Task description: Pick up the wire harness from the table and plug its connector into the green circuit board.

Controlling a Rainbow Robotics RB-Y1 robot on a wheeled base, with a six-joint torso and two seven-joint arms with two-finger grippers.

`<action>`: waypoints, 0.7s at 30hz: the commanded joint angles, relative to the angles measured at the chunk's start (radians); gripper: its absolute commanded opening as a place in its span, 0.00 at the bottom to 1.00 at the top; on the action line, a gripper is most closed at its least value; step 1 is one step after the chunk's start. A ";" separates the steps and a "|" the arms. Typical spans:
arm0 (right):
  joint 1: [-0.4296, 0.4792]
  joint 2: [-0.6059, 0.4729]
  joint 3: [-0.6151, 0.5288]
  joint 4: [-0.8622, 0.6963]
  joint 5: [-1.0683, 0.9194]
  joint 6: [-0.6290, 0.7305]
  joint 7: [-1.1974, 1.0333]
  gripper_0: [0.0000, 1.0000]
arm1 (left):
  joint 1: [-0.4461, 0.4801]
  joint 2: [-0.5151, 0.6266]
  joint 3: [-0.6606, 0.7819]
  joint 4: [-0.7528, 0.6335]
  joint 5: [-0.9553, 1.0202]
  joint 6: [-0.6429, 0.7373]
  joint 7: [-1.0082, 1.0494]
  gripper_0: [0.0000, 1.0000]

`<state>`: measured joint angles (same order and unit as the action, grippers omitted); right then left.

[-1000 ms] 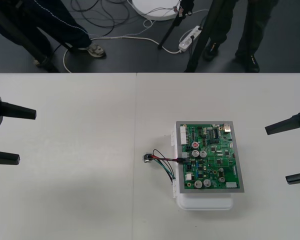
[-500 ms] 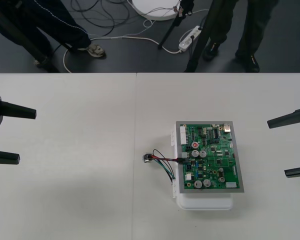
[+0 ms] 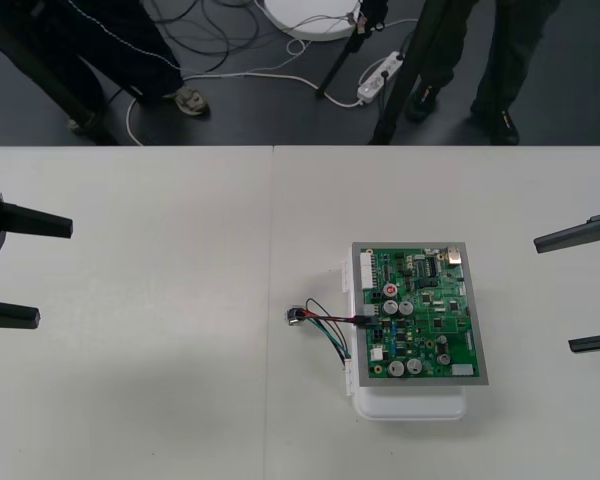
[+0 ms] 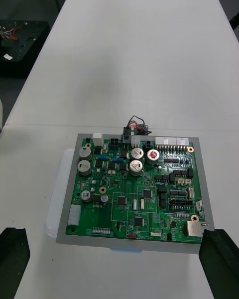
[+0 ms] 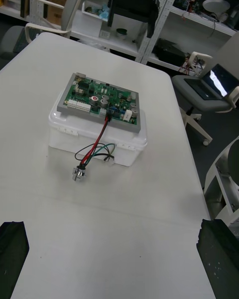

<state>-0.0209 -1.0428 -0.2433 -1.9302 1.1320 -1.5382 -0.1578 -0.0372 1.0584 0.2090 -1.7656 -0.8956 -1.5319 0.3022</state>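
1. The left gripper [image 3: 53, 273] hovers over the left edge of the table [image 3: 160, 400]. Its two black fingers are spread wide and hold nothing.
2. The right gripper [image 3: 554, 295] hangs over the table's right edge, a little way off the board's right side. Its fingers are likewise far apart, with nothing between them.
3. The green circuit board [image 3: 418, 312] lies flat on its white base [image 3: 410, 405], right of the table's middle. The base juts out under the board's near edge.
4. The wire harness [image 3: 325, 325] is at the board's left side, well apart from both grippers.
5. Its small black plug [image 3: 365, 320] sits in the board at the left edge, about halfway along. In the left wrist view the red and black wires climb from the table up the base's wall to reach it.
6. The green wire bows out toward the table's near edge before joining the others.
7. The round metal socket [image 3: 295, 317] rests on the table just left of the base, not touching it.
8. In the right wrist view the board lies ahead of that gripper's parted fingers [image 4: 219, 259], and the harness wires show past its far side.
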 commanded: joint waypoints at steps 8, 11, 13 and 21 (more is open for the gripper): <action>-0.022 0.012 -0.037 -0.020 -0.003 0.009 -0.006 1.00 | -0.032 0.040 0.020 -0.023 0.000 -0.039 -0.026 1.00; -0.022 0.012 -0.037 -0.020 -0.003 0.009 -0.006 1.00 | -0.032 0.040 0.020 -0.023 0.000 -0.039 -0.026 1.00; -0.022 0.012 -0.037 -0.020 -0.003 0.009 -0.006 1.00 | -0.032 0.040 0.020 -0.023 0.000 -0.039 -0.026 1.00; -0.022 0.012 -0.037 -0.020 -0.003 0.009 -0.006 1.00 | -0.032 0.040 0.020 -0.023 0.000 -0.039 -0.026 1.00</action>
<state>-0.0209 -1.0428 -0.2453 -1.9302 1.1320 -1.5365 -0.1578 -0.0373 1.0584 0.2090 -1.7656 -0.8956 -1.5319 0.3022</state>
